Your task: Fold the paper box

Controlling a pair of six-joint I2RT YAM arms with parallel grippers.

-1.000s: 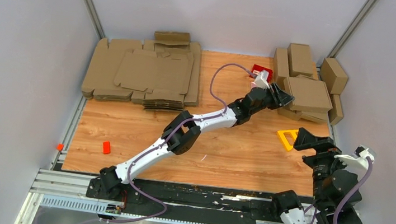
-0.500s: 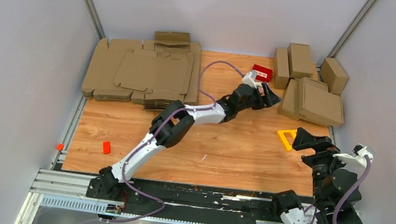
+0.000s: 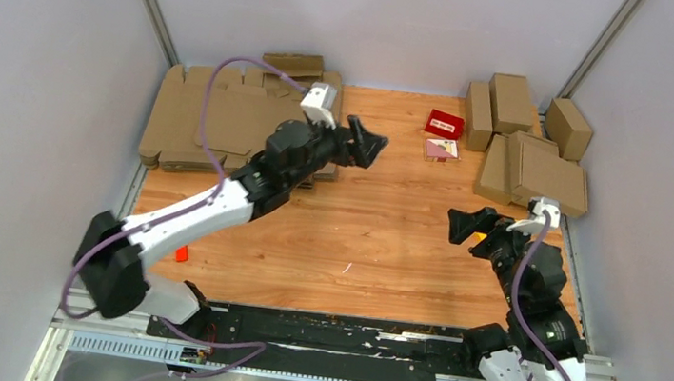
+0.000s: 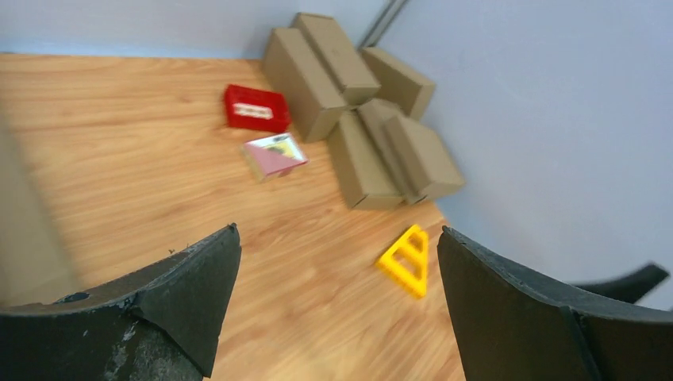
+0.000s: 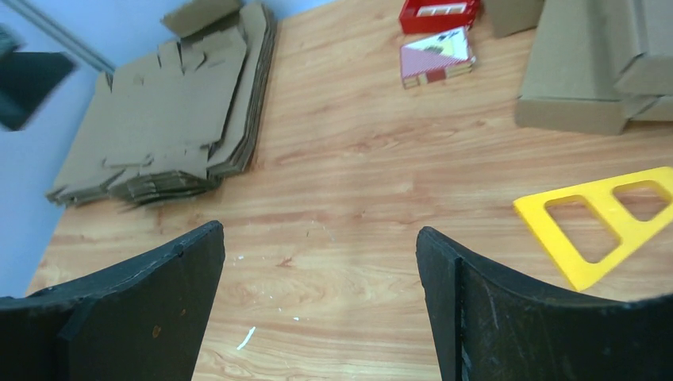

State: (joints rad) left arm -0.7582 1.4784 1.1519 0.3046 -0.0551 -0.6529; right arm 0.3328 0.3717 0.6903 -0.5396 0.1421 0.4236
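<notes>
**One box folded, both hands empty**

As far as I could judge, a fold was complete. The paper box (image 3: 546, 176) lay closed and slightly askew on the other folded boxes (image 3: 513, 100) at the table's (image 3: 374, 252) far right corner. Neither hand was touching it.

My left hand (image 3: 372, 147) hung wide open and empty just beside the pile of flat blanks (image 3: 226, 120). My right hand (image 3: 465, 229) was spread too, holding nothing. If more were wanted, a fresh blank would have to be picked next.

The overhead view showed both arms. The wrist cameras showed the yellow triangle (image 5: 611, 218) plainly, while the right arm mostly hid it from above. The right wrist also showed the pile's layered edges.
</notes>
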